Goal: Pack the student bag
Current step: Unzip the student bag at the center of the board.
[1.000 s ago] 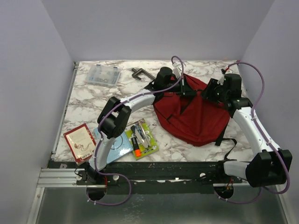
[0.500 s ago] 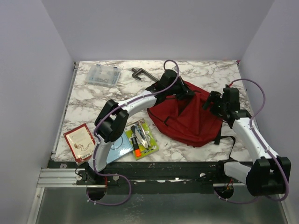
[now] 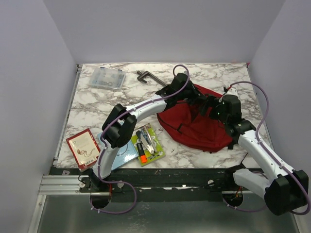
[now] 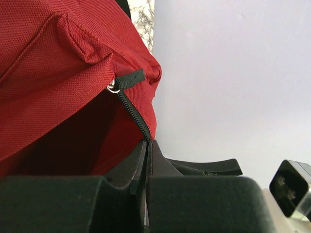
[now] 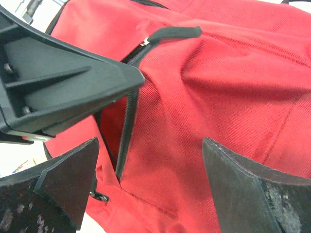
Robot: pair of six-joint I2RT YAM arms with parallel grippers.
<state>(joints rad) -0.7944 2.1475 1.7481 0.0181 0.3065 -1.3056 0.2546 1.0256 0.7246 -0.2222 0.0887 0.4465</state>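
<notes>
The student bag (image 3: 204,127), a red backpack with dark zippers, lies at the right middle of the table. My left gripper (image 4: 147,141) is shut on the bag's zip edge and holds that edge up; a zip pull (image 4: 127,80) hangs just above the pinch. In the top view the left gripper (image 3: 192,97) is at the bag's far edge. My right gripper (image 5: 153,179) is open and empty, just above the red fabric beside the open zip (image 5: 127,124). In the top view the right gripper (image 3: 207,104) is close to the left one. The bag's inside is dark.
A clear plastic box (image 3: 106,77) and a metal clamp (image 3: 145,76) lie at the back. A red notebook (image 3: 83,145), a blue book (image 3: 124,151) and a green pack of pens (image 3: 147,144) lie at the front left. The right wall is close to the bag.
My right arm has moved a little left and down, staying near the zip opening. My left gripper kept hold of the zip edge; the bag shifted slightly.
</notes>
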